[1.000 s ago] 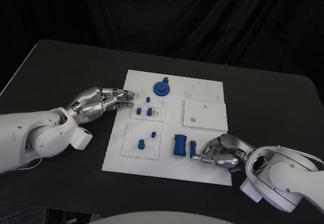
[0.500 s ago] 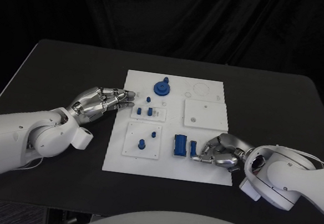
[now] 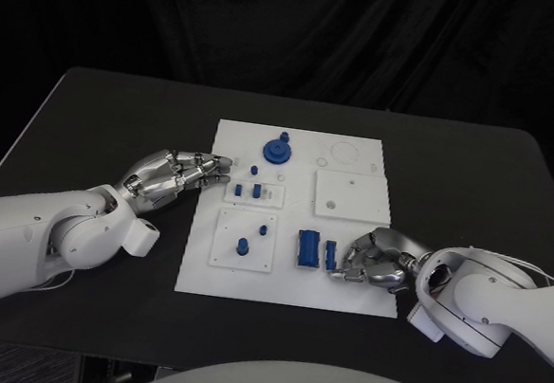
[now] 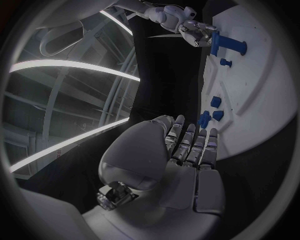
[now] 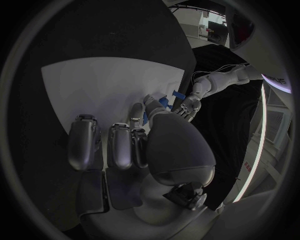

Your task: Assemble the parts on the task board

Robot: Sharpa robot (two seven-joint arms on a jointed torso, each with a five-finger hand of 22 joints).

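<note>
Black bench (image 3: pixel 107 121) carries your white task board (image 3: pixel 285 288) at centre; your left hand (image 3: pixel 173 176) hovers at the board's left edge, fingers extended side by side with tips over the rim, holding nothing. Your right hand (image 3: pixel 374 261) sits curled on the board's right side, fingers next to a slim blue peg (image 3: pixel 331 254) just beside the larger blue cylinder (image 3: pixel 309 247). Other blue parts (image 3: pixel 277 148) stand further up the board, and the peg's lower end is hidden by the fingers.
</note>
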